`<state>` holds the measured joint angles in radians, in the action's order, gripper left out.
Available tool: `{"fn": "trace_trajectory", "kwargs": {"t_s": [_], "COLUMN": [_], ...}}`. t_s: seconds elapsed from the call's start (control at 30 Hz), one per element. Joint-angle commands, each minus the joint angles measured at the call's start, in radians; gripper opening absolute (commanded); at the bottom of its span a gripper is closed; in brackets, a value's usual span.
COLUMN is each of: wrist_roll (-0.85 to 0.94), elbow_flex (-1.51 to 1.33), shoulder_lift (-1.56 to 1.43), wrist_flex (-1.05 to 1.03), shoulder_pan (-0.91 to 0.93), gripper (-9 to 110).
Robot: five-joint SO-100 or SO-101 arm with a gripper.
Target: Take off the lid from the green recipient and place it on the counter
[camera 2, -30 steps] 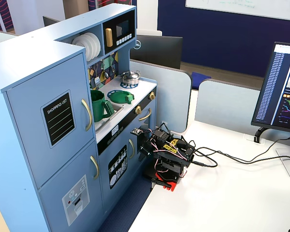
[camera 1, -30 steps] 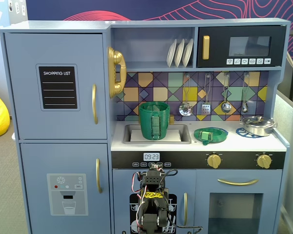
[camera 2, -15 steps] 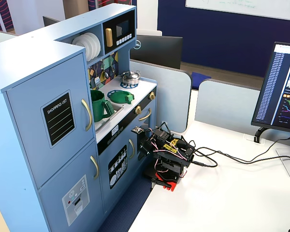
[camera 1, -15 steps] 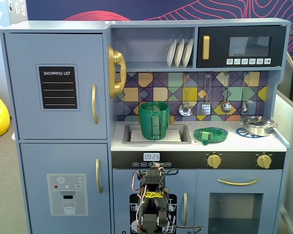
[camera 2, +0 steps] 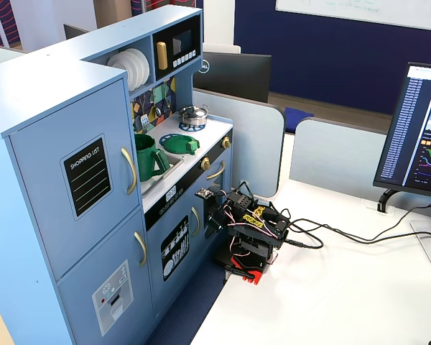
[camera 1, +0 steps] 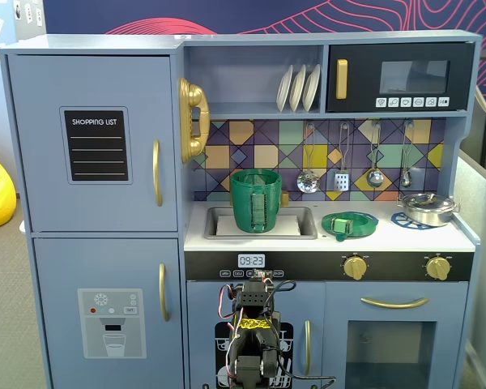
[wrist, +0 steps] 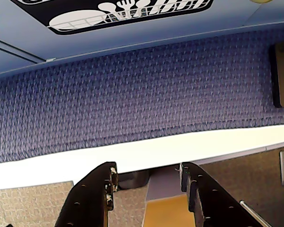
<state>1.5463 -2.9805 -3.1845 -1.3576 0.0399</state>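
Already lid (camera 1: 350, 224) on counter (camera 1: 413, 237) (pincer (wrist: 149, 182) agape)

The kitchen (camera 1: 97, 219) looks like painted wood, matt blue, its counter (camera 1: 437, 237) smooth white. The cup (camera 1: 256, 199) and lid (camera 1: 350, 224) are ribbed green plastic — faintly glossy. The pot (camera 1: 428, 207) is shiny metal. Handles (camera 1: 156, 172) gleam gold. In the wrist view, the carpet (wrist: 146, 94) is rough woven cloth — the gripper (wrist: 147, 176) matt black plastic.

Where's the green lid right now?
The lid lies flat on the white counter, right of the sink holding the green cup and left of the steel pan, in a fixed view.
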Motion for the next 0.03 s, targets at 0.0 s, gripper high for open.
{"fn": "trace_trajectory", "kwargs": {"t_s": [0.0], "wrist_roll": [-0.037], "elbow_flex": [-0.017], "shoulder_lift": [0.006], "wrist_flex": [-0.175], "shoulder_pan": [-0.005], "gripper": [8]}}
